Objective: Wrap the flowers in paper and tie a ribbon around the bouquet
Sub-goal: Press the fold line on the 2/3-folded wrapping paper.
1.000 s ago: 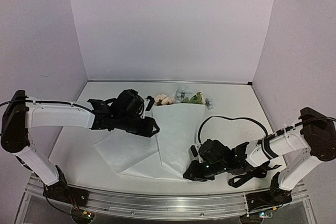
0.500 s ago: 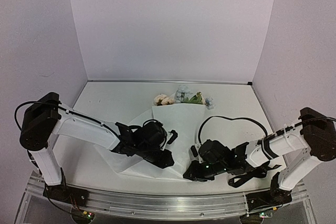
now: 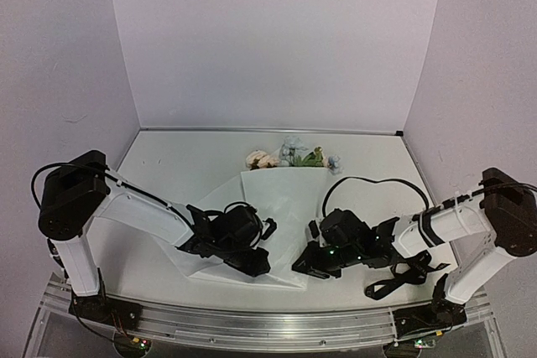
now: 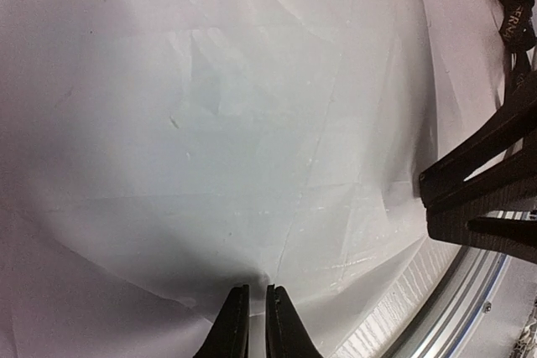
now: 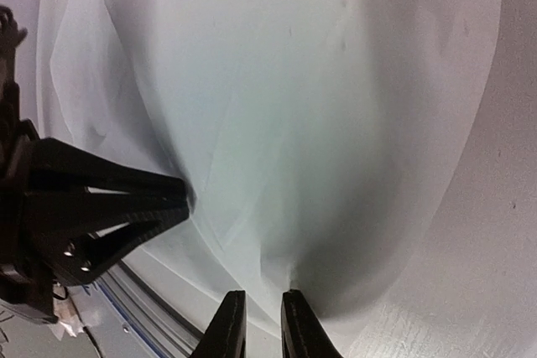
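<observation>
Two nearly closed grips, left hand [image 4: 253,289], right hand [image 5: 258,295], pinching paper [image 3: 285,199], flowers [image 3: 289,155] inside

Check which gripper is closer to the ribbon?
Right. Right gripper sits at the paper's near edge, ribbon just to its right under that arm. Left gripper is further left, beyond the right one.

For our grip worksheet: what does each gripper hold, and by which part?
The left gripper and the right gripper each pinch the paper at its near edge.

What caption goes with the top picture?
Left fingers and right fingers pinch the paper's near edge, flowers peeking out beyond.
</observation>
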Controlling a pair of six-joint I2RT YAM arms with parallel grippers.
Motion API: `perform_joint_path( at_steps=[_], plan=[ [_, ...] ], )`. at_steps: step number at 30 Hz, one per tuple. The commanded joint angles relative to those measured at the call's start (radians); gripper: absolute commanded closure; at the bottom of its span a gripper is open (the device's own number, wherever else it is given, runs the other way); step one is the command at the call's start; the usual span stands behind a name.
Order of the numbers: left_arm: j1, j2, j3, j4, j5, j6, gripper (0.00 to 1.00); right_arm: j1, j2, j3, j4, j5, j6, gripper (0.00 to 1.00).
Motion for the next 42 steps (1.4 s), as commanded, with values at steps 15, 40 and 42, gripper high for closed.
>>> perform_joint_path(
  at_steps=[15, 40, 42],
  plan=[
    [-0.003, 0.065, 0.042, -0.11, -0.084, 0.004, 0.97, -0.142, 0.083, -0.039, 0.116, -0.038, 0.083, 0.86],
    [-0.001, 0.098, 0.072, -0.176, -0.102, 0.023, 0.99, -0.382, 0.191, 0.11, 0.116, -0.141, 0.112, 0.86],
    [-0.001, 0.1, 0.071, -0.176, -0.1, 0.023, 0.99, -0.408, 0.206, 0.125, 0.116, -0.146, 0.113, 0.86]
  ],
)
